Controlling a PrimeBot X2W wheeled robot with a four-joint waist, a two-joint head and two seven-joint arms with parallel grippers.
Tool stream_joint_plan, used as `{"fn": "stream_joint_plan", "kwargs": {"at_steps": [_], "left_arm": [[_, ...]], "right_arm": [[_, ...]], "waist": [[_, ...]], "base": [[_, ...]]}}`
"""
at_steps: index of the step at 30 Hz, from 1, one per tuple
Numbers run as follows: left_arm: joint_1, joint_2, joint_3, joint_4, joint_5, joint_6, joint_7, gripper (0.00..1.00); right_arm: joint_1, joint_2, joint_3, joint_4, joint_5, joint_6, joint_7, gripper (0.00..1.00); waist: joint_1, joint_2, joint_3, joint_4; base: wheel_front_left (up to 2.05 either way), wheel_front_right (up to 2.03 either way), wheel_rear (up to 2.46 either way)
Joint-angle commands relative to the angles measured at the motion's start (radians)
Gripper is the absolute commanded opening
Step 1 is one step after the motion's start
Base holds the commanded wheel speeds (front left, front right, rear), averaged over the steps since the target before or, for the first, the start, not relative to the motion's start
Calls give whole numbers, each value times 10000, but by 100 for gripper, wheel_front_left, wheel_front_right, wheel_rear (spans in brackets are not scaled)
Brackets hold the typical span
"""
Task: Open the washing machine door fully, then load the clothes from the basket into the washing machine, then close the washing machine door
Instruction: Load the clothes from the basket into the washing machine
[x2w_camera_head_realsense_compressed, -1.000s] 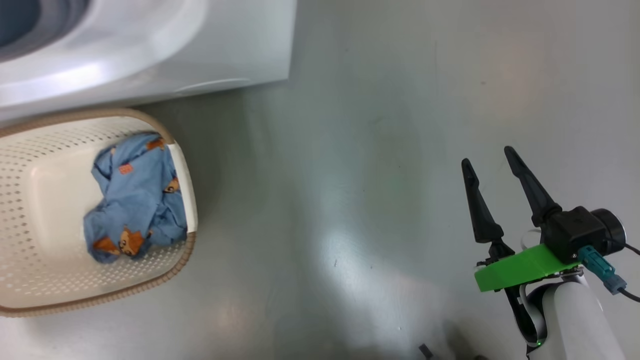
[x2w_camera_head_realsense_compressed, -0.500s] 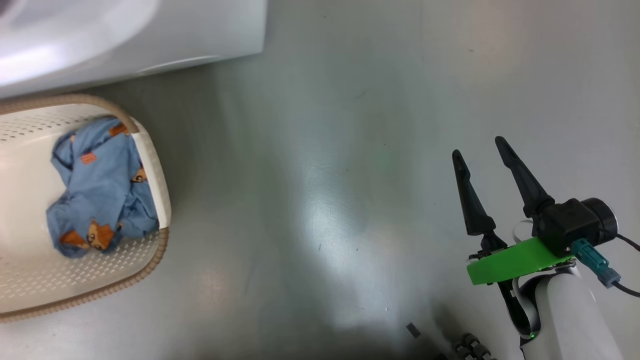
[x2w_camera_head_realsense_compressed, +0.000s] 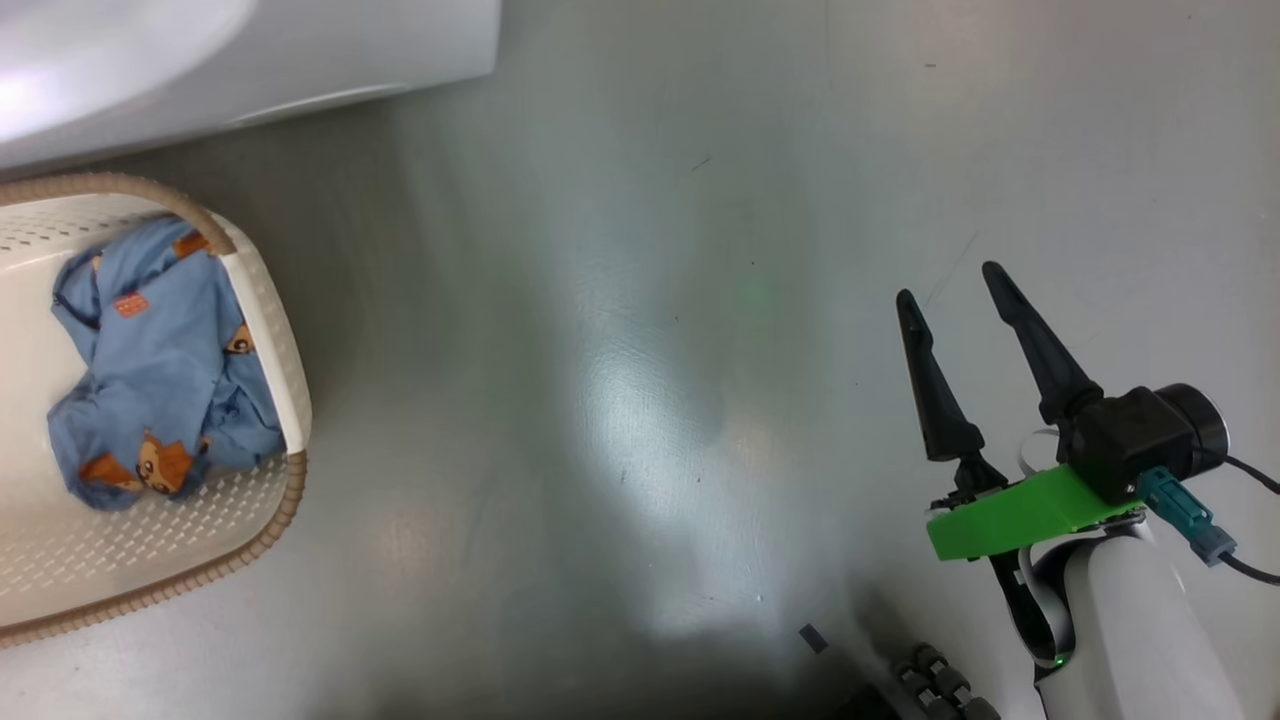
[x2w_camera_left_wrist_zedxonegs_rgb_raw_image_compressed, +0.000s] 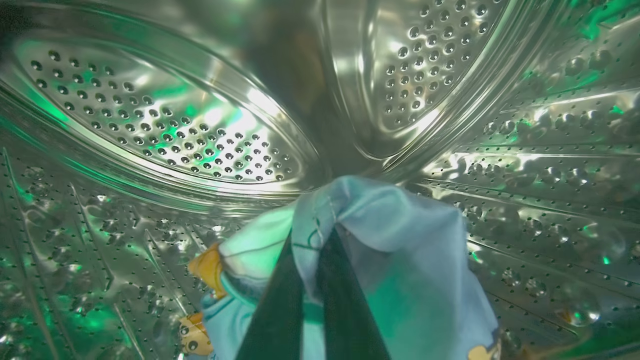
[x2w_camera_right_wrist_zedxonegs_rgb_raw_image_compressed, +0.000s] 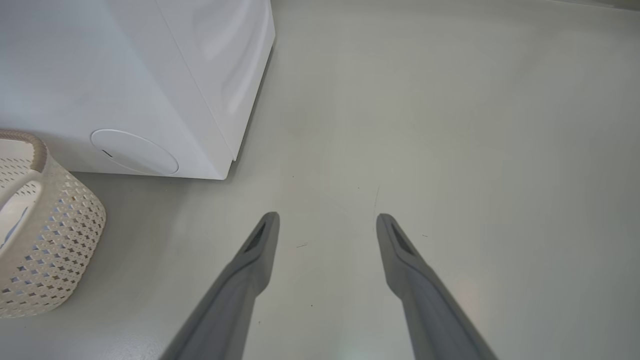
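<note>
In the left wrist view my left gripper (x2w_camera_left_wrist_zedxonegs_rgb_raw_image_compressed: 312, 235) is deep inside the washing machine's steel perforated drum (x2w_camera_left_wrist_zedxonegs_rgb_raw_image_compressed: 165, 135), shut on a light-blue piece of the clothes (x2w_camera_left_wrist_zedxonegs_rgb_raw_image_compressed: 400, 270) with orange figures. More light-blue clothes (x2w_camera_head_realsense_compressed: 150, 370) lie in the cream basket (x2w_camera_head_realsense_compressed: 265, 330) at the head view's left, below the white washing machine (x2w_camera_head_realsense_compressed: 300, 50). My right gripper (x2w_camera_head_realsense_compressed: 950, 285) hangs open over bare floor at the right, holding nothing. The right wrist view shows the right gripper (x2w_camera_right_wrist_zedxonegs_rgb_raw_image_compressed: 327, 220), the machine's corner (x2w_camera_right_wrist_zedxonegs_rgb_raw_image_compressed: 165, 90) with its round cap (x2w_camera_right_wrist_zedxonegs_rgb_raw_image_compressed: 134, 152), and the basket (x2w_camera_right_wrist_zedxonegs_rgb_raw_image_compressed: 55, 240). The washing machine door is out of view.
Grey glossy floor (x2w_camera_head_realsense_compressed: 640, 350) spreads between the basket and my right arm. A small dark bit (x2w_camera_head_realsense_compressed: 813, 638) lies on the floor near the bottom edge, beside part of the robot's base (x2w_camera_head_realsense_compressed: 935, 680).
The head camera has swung right, so basket and machine have slid left in its view. The right gripper stays open.
</note>
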Motion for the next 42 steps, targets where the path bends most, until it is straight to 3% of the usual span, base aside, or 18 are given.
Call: {"fn": "stream_joint_plan", "kwargs": {"at_steps": [1, 2, 3, 20, 33, 42], "left_arm": [[-262, 486, -10, -57, 105, 35, -169, 41], [-304, 437, -4, 108, 66, 53, -178, 97], [-345, 405, -55, 220, 84, 52, -232, 100], [214, -216, -993, 1241, -392, -17, -953, 100], [2205, -341, -1921, 632, -1773, -20, -1398, 100], [4135, -342, -2443, -508, -2297, -20, -1706, 100]], "right_arm": [[112, 39, 254, -134, 115, 16, -112, 100], [99, 39, 265, -112, 115, 16, -113, 100], [90, 39, 269, -90, 108, 16, -113, 100], [205, 39, 28, -25, -232, 16, -117, 100], [619, -7, -234, -289, -519, 16, 237, 100], [970, -110, -376, -540, -524, 16, 486, 100]], "waist": [[0, -1, 25, -12], [0, -1, 24, -8], [0, -1, 19, -1], [0, -1, -877, 710], [0, -1, -1915, 1445], [0, -1, -2571, 1843]], "base": [[0, 0, 0], [0, 0, 0], [0, 0, 0], [0, 0, 0], [0, 0, 0], [0, 0, 0]]}}
